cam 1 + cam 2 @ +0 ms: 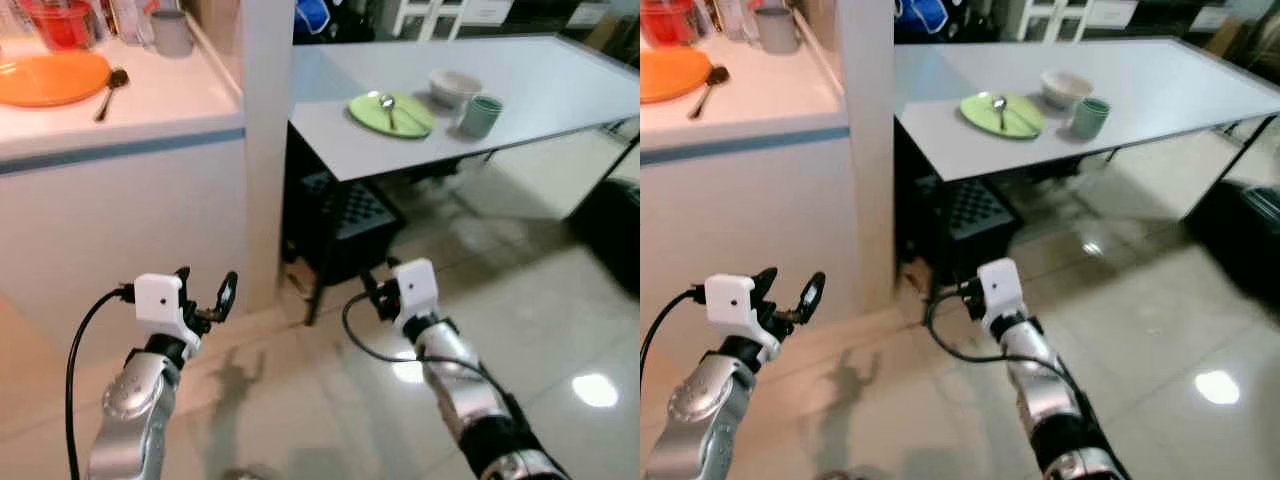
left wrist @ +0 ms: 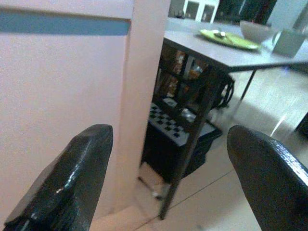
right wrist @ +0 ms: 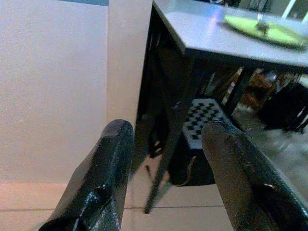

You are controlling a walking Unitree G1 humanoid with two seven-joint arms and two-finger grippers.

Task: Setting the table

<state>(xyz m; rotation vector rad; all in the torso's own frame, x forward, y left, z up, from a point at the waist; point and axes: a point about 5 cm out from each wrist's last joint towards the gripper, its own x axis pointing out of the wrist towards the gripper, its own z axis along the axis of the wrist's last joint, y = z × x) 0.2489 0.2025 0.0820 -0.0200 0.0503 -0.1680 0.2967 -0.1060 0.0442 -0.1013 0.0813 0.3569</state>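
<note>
Fingers [image 2: 72, 187] spread on both low, forward-held grippers.

On white table [image 1: 560, 90]: green plate [image 1: 391, 114] with spoon [image 1: 388, 106], bowl [image 1: 455, 87], green cup [image 1: 480, 115]; on counter [image 1: 150, 105]: orange plate [image 1: 50, 77], spoon [image 1: 111, 90], grey cup [image 1: 172, 31].

A white pillar [image 1: 268, 150] stands between the pale cabinet front [image 1: 110, 240] with its blue-grey stripe [image 1: 120, 152] and the grey bench's near corner. Under the bench sits a dark crate [image 1: 350, 225] with a black-and-white chequered top, beside a thin black leg [image 1: 318, 290]. The glossy tiled floor [image 1: 520, 320] shows bright light reflections. Far behind, something blue [image 1: 312, 14] and white furniture [image 1: 440, 14] appear, blurred
</note>
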